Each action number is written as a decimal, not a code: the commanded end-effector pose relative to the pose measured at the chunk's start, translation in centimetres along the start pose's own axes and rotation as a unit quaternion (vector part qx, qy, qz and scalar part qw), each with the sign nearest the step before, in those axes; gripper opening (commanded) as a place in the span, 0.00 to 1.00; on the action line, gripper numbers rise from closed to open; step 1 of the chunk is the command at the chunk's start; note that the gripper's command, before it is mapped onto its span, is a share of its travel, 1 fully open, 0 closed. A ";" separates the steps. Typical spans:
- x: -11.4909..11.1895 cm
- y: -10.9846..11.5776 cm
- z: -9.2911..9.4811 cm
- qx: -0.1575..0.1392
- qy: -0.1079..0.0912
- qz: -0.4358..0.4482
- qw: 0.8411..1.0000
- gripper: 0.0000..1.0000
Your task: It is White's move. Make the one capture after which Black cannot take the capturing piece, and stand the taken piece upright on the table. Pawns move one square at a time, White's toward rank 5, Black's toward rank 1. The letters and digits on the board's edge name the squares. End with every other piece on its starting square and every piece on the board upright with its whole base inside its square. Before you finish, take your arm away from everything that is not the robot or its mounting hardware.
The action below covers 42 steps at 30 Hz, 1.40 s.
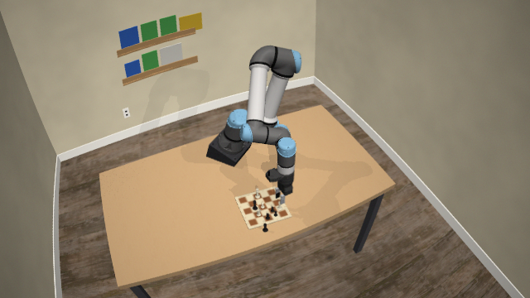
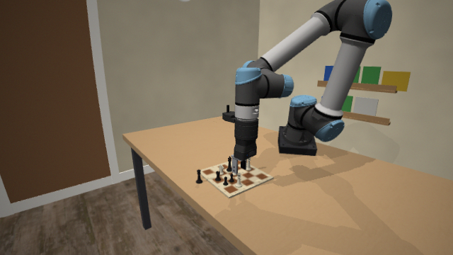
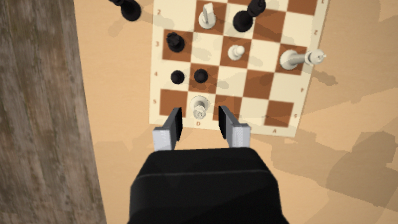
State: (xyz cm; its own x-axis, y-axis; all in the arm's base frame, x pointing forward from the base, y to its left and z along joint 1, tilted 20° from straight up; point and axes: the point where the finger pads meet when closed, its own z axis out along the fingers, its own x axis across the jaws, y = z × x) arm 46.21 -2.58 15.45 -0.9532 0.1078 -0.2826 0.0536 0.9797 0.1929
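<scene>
Your pincer (image 3: 201,130): open, empty, straddling the upright white piece (image 3: 200,106) on D5, one finger on each side.

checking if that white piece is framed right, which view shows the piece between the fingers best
The wrist view: it looks straight down on the white piece, centred between the open fingers, untouched. The exterior view hides it behind the gripper. The top view shows the board too small to tell.

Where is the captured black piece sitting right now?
In the wrist view the black piece stands upright on the table, top left, just off the board's left edge beside rank 2.
</scene>
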 end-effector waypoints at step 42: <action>0.0 0.0 0.5 0.000 -0.001 0.000 1.000 0.79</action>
State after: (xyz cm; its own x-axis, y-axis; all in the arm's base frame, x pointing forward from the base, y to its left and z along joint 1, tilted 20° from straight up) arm 46.27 -2.56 15.34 -0.9530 0.1078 -0.2832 0.0536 0.9798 0.1926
